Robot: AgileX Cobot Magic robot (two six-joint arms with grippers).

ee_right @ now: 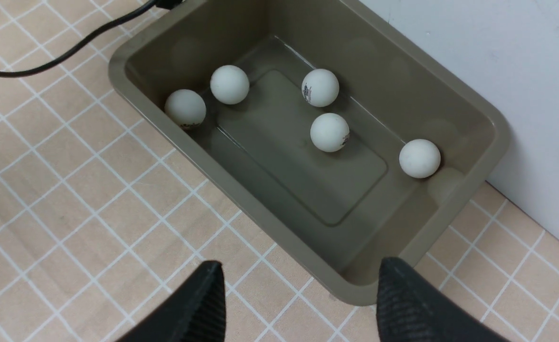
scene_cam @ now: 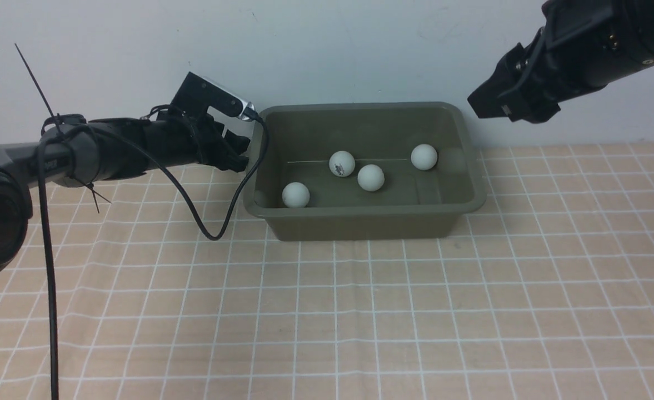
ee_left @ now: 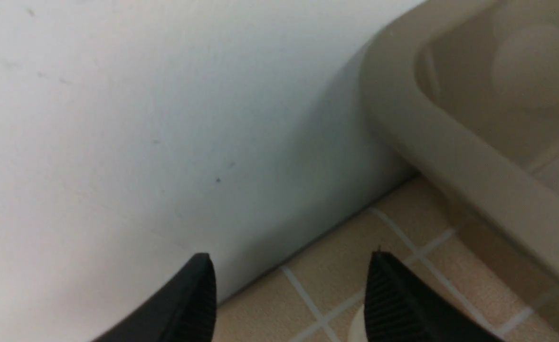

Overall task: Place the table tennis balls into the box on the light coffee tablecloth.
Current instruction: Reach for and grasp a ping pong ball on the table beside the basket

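Several white table tennis balls (ee_right: 329, 132) lie in the olive-green box (ee_right: 393, 90), which stands on the light coffee tablecloth (scene_cam: 360, 311) against the wall. The front view shows the box (scene_cam: 360, 225) with the balls (scene_cam: 370, 177) inside. My left gripper (scene_cam: 236, 158) is low beside the box's far left corner, close to the wall. In the left wrist view it (ee_left: 291, 255) is open, and the edge of one more ball (ee_left: 356, 327) peeks out from behind one finger, on the cloth. My right gripper (ee_right: 300, 262) hangs open and empty, high above the box's right end.
A black cable (scene_cam: 210, 228) from my left arm loops down onto the cloth beside the box's left front corner. The white wall (scene_cam: 327, 50) runs directly behind the box. The box rim (ee_left: 450, 156) is right next to my left fingers.
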